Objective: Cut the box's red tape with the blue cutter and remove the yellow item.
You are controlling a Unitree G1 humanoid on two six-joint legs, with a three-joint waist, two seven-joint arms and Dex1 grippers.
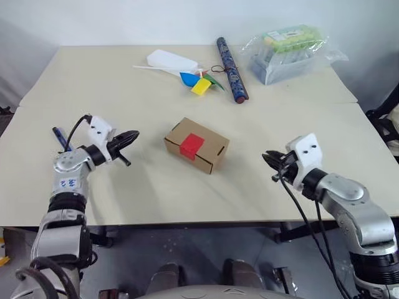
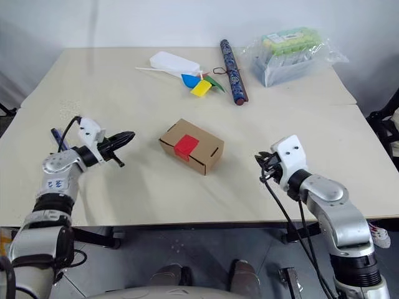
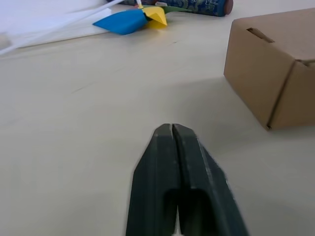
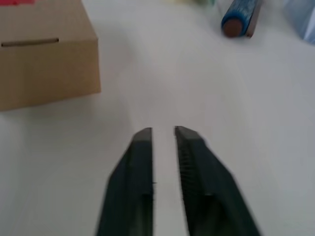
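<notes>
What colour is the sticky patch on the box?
Bright red tape on the brown box, clearest in the left eye view.

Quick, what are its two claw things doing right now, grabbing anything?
Left end effector: closed, holding nothing, short of the box.
Right end effector: slightly open, still closing, holding nothing.

Both head cameras look forward and down over the whole pale beige table [image 1: 187, 193]. Each wrist camera skims low along its fingers, sharing the small brown cardboard box [image 3: 273, 69] mid-table.
</notes>
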